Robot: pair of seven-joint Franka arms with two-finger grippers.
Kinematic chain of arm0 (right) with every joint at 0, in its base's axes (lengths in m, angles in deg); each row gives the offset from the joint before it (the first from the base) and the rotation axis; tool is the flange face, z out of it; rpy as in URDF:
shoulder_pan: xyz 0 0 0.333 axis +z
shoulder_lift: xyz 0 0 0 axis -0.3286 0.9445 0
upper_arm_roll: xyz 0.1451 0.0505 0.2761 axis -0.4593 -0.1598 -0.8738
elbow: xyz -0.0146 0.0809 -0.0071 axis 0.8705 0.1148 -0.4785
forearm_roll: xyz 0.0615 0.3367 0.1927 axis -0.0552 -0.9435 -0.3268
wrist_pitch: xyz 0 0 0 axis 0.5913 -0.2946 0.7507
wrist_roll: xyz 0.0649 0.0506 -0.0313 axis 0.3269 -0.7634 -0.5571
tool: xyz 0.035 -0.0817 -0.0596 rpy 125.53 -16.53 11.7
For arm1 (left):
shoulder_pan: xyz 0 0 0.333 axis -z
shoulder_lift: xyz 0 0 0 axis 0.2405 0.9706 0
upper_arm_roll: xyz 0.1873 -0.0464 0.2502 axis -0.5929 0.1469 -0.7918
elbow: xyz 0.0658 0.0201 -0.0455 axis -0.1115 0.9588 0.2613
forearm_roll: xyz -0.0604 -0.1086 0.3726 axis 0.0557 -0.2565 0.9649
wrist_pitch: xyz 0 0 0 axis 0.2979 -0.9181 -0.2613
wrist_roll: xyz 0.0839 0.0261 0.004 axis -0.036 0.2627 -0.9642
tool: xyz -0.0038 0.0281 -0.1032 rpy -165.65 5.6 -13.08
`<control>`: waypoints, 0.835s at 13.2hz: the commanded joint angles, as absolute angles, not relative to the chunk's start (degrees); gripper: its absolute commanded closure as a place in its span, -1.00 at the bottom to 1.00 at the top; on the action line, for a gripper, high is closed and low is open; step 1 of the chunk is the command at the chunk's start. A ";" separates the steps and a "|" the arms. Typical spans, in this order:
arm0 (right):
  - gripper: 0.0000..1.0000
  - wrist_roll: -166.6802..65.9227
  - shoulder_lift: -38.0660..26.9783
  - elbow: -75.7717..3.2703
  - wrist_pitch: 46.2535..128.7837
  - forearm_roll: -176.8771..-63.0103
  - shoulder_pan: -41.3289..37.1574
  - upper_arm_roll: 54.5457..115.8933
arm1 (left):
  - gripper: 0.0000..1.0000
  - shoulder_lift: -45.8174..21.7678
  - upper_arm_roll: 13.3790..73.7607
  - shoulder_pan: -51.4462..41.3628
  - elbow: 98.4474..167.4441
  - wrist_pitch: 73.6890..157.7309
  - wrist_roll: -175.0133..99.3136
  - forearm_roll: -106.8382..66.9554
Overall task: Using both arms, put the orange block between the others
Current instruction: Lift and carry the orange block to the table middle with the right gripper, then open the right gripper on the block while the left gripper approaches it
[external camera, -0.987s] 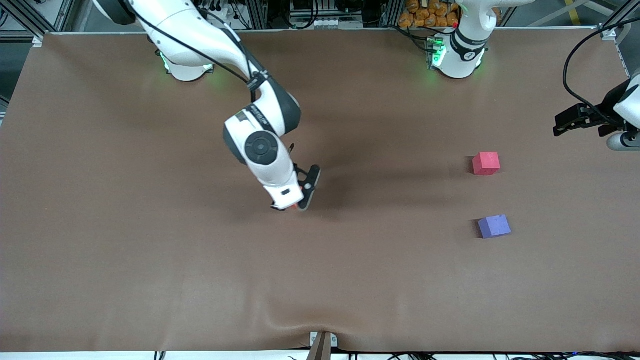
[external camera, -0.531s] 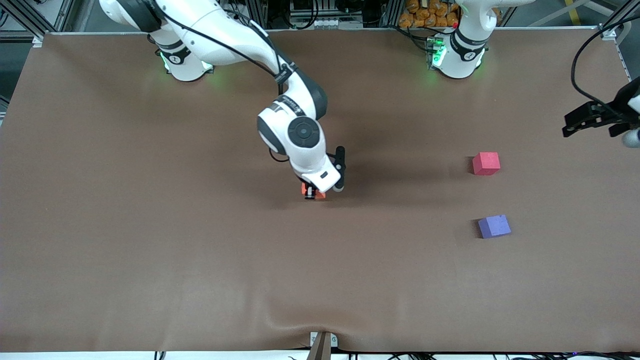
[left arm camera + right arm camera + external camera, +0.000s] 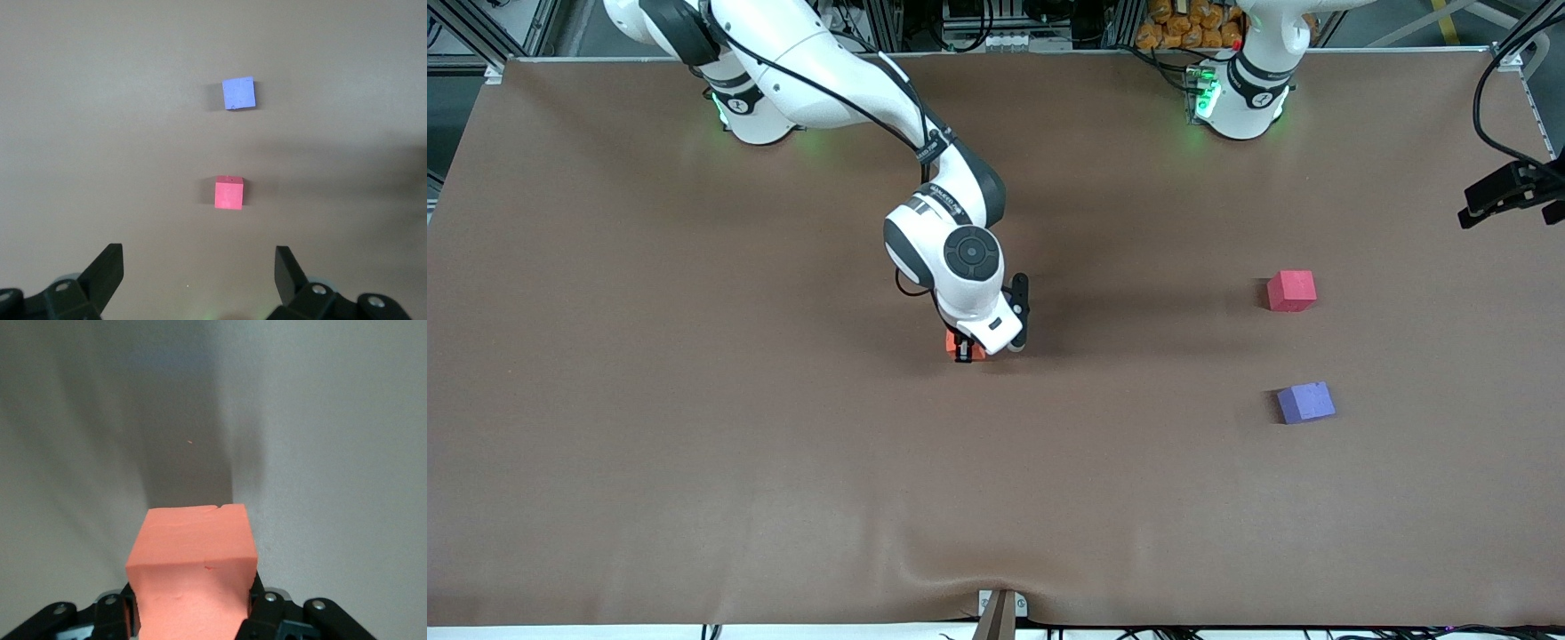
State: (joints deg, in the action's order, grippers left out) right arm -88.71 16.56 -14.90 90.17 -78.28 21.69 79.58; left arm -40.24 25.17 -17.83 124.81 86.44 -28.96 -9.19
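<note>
The orange block (image 3: pixel 952 343) is gripped by my right gripper (image 3: pixel 966 349), shut on it low over the middle of the table. The right wrist view shows the orange block (image 3: pixel 193 560) filling the space between the jaws of the right gripper (image 3: pixel 193 617). The red-pink cube (image 3: pixel 1291 290) and the purple-blue cube (image 3: pixel 1305 402) sit apart toward the left arm's end, the purple-blue one nearer the front camera. My left gripper (image 3: pixel 1494 194) hangs open at that end's table edge. In its wrist view the left gripper (image 3: pixel 197 257) is empty, with the red-pink cube (image 3: pixel 229 193) and the purple-blue cube (image 3: pixel 238 93) below.
A brown cloth (image 3: pixel 694 444) covers the whole table, with a low wrinkle (image 3: pixel 960 569) by the front edge above a metal bracket (image 3: pixel 1000 609). A black cable (image 3: pixel 1489 80) loops above the left gripper. Both arm bases stand along the back edge.
The right arm swung the orange block toward the table's middle, turned its wrist and sank lower. The left gripper drew back toward the table's edge and the bases.
</note>
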 commanded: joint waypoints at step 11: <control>-1.00 -87.45 20.12 -12.73 89.76 -76.51 21.51 80.12 | -1.00 -40.20 27.69 -18.84 124.99 83.54 -29.90 -9.36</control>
State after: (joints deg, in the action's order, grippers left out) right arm -88.33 19.38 -14.52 90.19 -78.08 21.66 80.54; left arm -40.18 26.03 -19.18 125.29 84.34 -29.18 -9.23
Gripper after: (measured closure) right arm 0.238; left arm 0.000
